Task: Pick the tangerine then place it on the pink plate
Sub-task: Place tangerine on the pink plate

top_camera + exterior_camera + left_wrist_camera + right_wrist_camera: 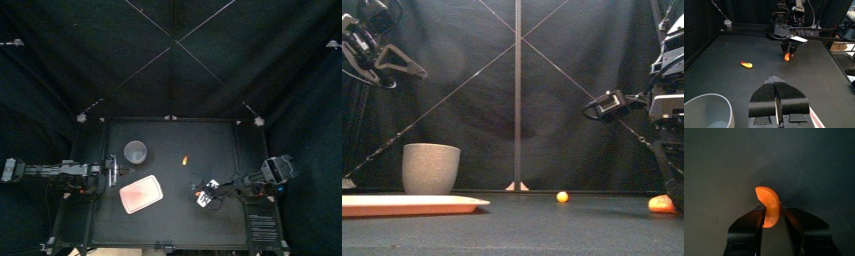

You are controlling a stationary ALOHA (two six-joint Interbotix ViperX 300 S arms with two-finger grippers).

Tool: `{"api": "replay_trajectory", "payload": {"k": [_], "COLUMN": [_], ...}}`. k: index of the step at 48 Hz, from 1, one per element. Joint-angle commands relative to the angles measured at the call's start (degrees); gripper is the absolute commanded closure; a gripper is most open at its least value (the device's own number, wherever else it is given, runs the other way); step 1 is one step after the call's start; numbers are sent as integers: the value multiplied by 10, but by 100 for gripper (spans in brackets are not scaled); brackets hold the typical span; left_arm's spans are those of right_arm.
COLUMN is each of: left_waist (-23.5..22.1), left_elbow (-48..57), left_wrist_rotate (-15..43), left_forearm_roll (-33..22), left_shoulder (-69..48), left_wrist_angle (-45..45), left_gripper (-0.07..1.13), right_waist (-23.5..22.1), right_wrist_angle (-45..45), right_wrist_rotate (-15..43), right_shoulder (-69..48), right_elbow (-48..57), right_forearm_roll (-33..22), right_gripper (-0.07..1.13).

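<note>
An orange tangerine segment [767,199] sits pinched between the jaws of my right gripper [771,211], which is shut on it. It hangs low at the table's right side [660,204]; I cannot tell whether it touches the surface. The left wrist view also shows that gripper [787,50] holding the segment [787,57]. The pink plate [140,194] lies flat at front left, apart from the tangerine. My left gripper [779,100] hovers shut and empty beside the plate's left end.
A tall grey speckled cup [135,151] stands behind the plate. A small orange-yellow toy [186,159] lies near the table's middle [563,197], between the cup and my right gripper.
</note>
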Motion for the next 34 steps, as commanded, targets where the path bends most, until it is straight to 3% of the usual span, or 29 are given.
{"api": "replay_trajectory", "payload": {"k": [1, 10, 19, 25, 34], "left_waist": [3, 3, 3, 2, 3], "left_elbow": [-9, -7, -6, -2, 6], "left_wrist_rotate": [-2, -2, -1, -1, 2], "left_forearm_roll": [0, -4, -15, -17, -19], "left_shoulder": [3, 3, 3, 3, 3], "left_wrist_angle": [-6, -11, -35, -61, -82], "left_gripper": [96, 96, 96, 96, 96], "right_waist": [-1, 0, -2, -17, -43], "right_wrist_angle": [-2, -3, -34, -69, -121], "right_wrist_rotate": [-3, -5, -5, -4, -5], "right_shoulder": [-15, -13, 13, 47, 119], "right_elbow": [-34, -105, -178, -225, -308], "right_forearm_roll": [-7, -39, -113, -159, -183], "right_gripper": [38, 38, 38, 38, 38]}}
